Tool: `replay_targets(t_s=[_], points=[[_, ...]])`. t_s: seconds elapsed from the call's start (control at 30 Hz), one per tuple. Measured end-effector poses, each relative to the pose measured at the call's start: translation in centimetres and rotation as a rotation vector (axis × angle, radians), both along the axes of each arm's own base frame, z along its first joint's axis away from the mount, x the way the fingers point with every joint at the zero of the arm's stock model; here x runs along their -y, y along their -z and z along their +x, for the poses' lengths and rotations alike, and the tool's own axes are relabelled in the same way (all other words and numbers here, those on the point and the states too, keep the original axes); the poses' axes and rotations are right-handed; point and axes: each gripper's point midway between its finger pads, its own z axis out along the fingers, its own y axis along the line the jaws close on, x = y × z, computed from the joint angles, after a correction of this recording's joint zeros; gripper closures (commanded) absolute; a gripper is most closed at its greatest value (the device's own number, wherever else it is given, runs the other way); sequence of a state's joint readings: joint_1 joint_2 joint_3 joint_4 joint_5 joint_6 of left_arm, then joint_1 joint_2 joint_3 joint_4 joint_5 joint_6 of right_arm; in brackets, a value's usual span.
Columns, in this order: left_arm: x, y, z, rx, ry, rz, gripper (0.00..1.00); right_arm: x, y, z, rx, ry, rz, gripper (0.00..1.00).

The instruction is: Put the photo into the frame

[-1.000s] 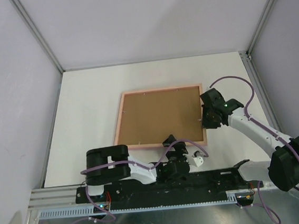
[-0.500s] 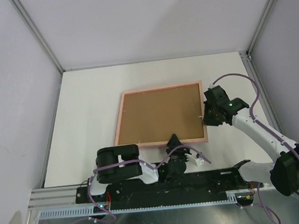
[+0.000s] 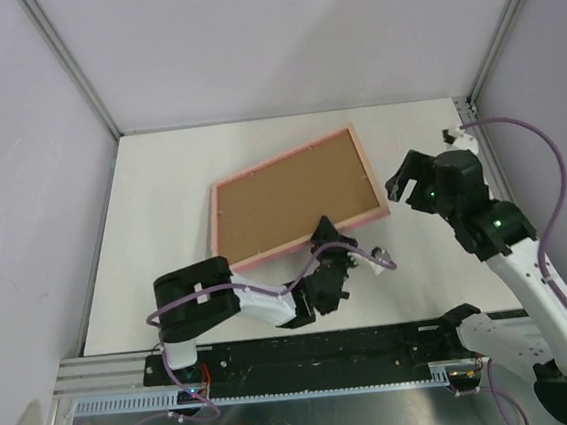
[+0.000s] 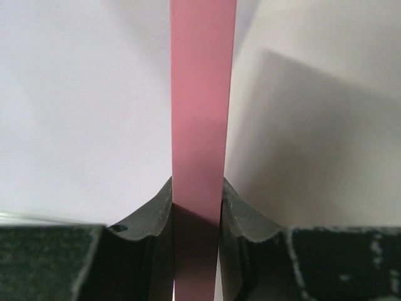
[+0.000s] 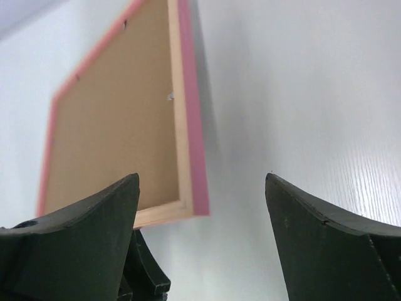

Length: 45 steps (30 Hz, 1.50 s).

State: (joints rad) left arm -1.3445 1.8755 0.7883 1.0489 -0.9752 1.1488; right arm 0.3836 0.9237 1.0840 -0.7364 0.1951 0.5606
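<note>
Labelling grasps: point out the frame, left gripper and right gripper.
frame (image 4: 200, 94), left wrist view, on the pink rail.
left gripper (image 3: 324, 235), top view, at the fingertips clamped on the frame's near rail.
right gripper (image 3: 407, 176), top view, in the gap between its open fingers.

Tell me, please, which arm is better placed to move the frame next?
Left, probably. The left claw is shut on the near pink rail of the frame, as its wrist view shows. The right claw stands open, clear of the frame's right edge, holding nothing.
</note>
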Motion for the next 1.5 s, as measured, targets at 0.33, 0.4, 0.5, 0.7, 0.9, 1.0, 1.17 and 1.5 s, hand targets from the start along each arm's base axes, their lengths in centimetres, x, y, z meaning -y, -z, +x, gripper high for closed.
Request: replay_targets(t_s=[0.33, 0.4, 0.5, 0.7, 0.9, 1.0, 1.17, 1.5], points=[[0.9, -15.3, 4.7, -0.007, -0.038, -0.374, 1.0, 4.5, -5.2, -0.3, 0.192, 0.22, 0.049, 0.12], [0.8, -18.2, 5.5, -0.035, -0.021, -0.452, 1.0, 5.2, -5.3, -0.3, 0.198, 0.253, 0.05, 0.12], [0.4, -21.2, 6.6, -0.078, 0.003, -0.531, 1.0, 6.1, -5.4, -0.3, 0.204, 0.293, 0.052, 0.11], [0.1, -23.1, 8.4, -0.188, 0.033, -0.585, 1.0, 6.8, -5.0, -0.1, 0.186, 0.328, 0.053, 0.11], [-0.1, -25.4, 9.6, -0.333, 0.06, -0.683, 1.0, 5.9, -3.3, 0.9, 0.118, 0.301, 0.048, 0.12], [-0.2, -27.1, 10.5, -0.411, 0.08, -0.777, 1.0, 5.3, -2.2, 1.4, 0.077, 0.278, 0.047, 0.12], [-2.4, -27.9, 13.4, -0.56, 0.08, -0.966, 1.0, 4.5, -0.5, 1.8, 0.024, 0.246, 0.047, 0.12], [-14.5, -22.2, 22.2, -0.795, -0.141, -1.352, 1.0, 3.3, 2.6, 2.4, -0.055, 0.197, 0.053, 0.12]])
